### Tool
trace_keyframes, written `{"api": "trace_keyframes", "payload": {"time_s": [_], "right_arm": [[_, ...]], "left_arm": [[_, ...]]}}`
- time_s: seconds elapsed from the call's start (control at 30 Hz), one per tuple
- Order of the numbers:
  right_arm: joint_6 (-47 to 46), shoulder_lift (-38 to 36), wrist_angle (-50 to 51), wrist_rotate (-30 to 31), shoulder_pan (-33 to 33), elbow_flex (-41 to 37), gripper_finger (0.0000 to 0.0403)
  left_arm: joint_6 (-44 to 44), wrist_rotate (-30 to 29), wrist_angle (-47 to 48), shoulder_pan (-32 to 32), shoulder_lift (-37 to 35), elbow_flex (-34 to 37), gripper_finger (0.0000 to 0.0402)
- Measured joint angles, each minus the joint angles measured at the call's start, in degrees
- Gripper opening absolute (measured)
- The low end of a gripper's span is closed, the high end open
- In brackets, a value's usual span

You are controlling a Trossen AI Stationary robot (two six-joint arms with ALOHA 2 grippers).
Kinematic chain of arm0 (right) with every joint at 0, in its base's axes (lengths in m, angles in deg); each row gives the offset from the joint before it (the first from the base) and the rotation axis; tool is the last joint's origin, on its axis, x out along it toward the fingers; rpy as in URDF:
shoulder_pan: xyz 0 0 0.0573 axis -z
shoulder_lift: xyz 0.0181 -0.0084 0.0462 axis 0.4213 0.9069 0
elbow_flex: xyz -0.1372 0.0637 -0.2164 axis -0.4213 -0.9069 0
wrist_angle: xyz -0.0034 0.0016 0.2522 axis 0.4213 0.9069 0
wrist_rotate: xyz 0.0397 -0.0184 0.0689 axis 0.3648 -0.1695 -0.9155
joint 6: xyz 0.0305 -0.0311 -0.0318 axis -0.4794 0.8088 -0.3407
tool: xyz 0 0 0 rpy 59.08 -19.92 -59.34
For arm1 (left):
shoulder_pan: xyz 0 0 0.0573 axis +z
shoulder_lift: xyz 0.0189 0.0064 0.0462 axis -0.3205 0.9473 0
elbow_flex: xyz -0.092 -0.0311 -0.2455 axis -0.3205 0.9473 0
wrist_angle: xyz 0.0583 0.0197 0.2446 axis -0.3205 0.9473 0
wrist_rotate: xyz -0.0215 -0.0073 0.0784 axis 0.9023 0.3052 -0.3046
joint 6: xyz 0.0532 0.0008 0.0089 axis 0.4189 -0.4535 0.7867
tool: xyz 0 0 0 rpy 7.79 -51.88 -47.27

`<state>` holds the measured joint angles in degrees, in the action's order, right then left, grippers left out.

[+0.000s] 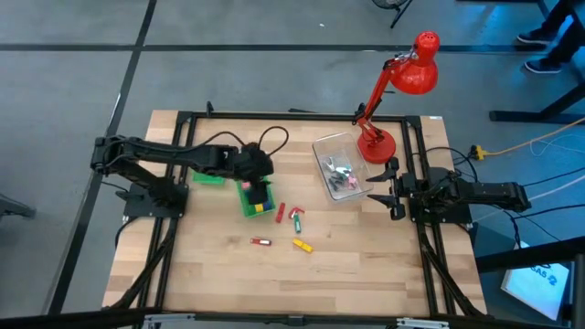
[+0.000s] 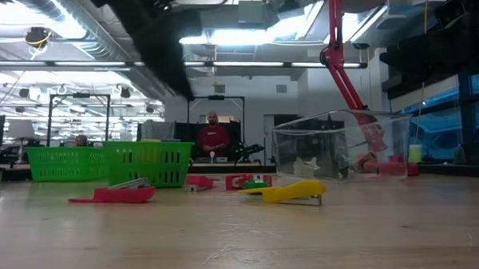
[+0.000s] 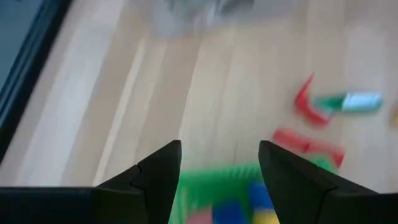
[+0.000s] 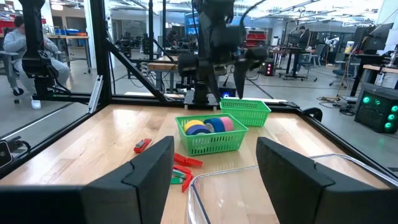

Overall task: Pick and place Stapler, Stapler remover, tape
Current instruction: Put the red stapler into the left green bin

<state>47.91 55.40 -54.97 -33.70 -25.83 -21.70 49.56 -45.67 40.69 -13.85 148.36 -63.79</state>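
The tape rolls (image 4: pixel 208 126), yellow, blue and pink, lie in a green bin (image 1: pixel 249 208) left of the table's middle. A second green bin (image 1: pixel 208 179) stands to its left. My left gripper (image 1: pixel 260 190) hangs open above the bin with the rolls, tipped downward, touching nothing; its wrist view shows the bin (image 3: pixel 217 186) between the fingers. Small red tools (image 1: pixel 281 210) (image 1: pixel 261 242), a red and green one (image 1: pixel 295 217) and a yellow one (image 1: pixel 303 245) lie flat on the wood; which are the stapler and the stapler remover I cannot tell. My right gripper (image 1: pixel 388 188) waits open at the right edge.
A clear plastic box (image 1: pixel 340 166) with small items stands right of the middle, near my right gripper. A red desk lamp (image 1: pixel 402 91) stands on its base at the far right corner. A black frame (image 1: pixel 274 117) runs around the table. Bare wood lies toward the near edge.
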Motion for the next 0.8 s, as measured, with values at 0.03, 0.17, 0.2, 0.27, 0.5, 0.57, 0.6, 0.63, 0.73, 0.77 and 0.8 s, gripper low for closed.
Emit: {"api": "trace_keyframes", "payload": {"time_s": [0.03, 0.17, 0.2, 0.27, 0.5, 0.57, 0.6, 0.63, 0.73, 0.77, 0.8], "right_arm": [[0.01, -0.01, -0.02, 0.0, 0.0, 0.0, 0.0232], [0.0, -0.01, 0.0, 0.0, -0.01, 0.0, 0.0232], [0.0, -0.01, -0.02, 0.0, -0.01, 0.0, 0.0232], [0.0, -0.01, -0.02, 0.0, 0.01, 0.0, 0.0232], [0.0, -0.01, 0.0, 0.0, 0.01, 0.0, 0.0232], [0.01, -0.01, -0.01, 0.0, 0.0, 0.0, 0.0232], [0.02, -0.01, 0.0, 0.0, 0.01, 0.0, 0.0232], [0.02, -0.01, 0.0, 0.0, -0.01, 0.0, 0.0232], [0.0, 0.01, -0.02, 0.0, 0.0, 0.0, 0.0232], [0.0, -0.01, 0.0, 0.0, 0.01, 0.0, 0.0232], [0.02, -0.01, 0.0, 0.0, -0.01, 0.0, 0.0232]], "left_arm": [[0.17, 0.68, -2.37, 0.08, 0.0, 0.0, 0.0214], [4.47, 2.79, -10.74, 1.37, 0.02, 0.0, 0.0211], [6.21, 3.38, -12.84, 1.8, 0.02, 0.0, 0.021], [10.12, 4.24, -17.37, 2.6, 0.02, 0.0, 0.0208], [22.61, 13.69, -28.77, 6.23, 0.02, -0.04, 0.0205], [24.35, 16.45, -29.96, 7.19, 0.02, -0.04, 0.0205], [24.96, 17.51, -30.17, 7.54, 0.02, -0.04, 0.0204], [25.32, 18.48, -30.27, 7.88, 0.02, -0.04, 0.0203], [25.29, 19.95, -30.23, 8.38, 0.02, -0.04, 0.0203], [25.13, 19.94, -30.15, 8.19, 0.02, -0.04, 0.0203], [24.89, 19.93, -29.94, 7.82, 0.02, -0.04, 0.0203]]}}
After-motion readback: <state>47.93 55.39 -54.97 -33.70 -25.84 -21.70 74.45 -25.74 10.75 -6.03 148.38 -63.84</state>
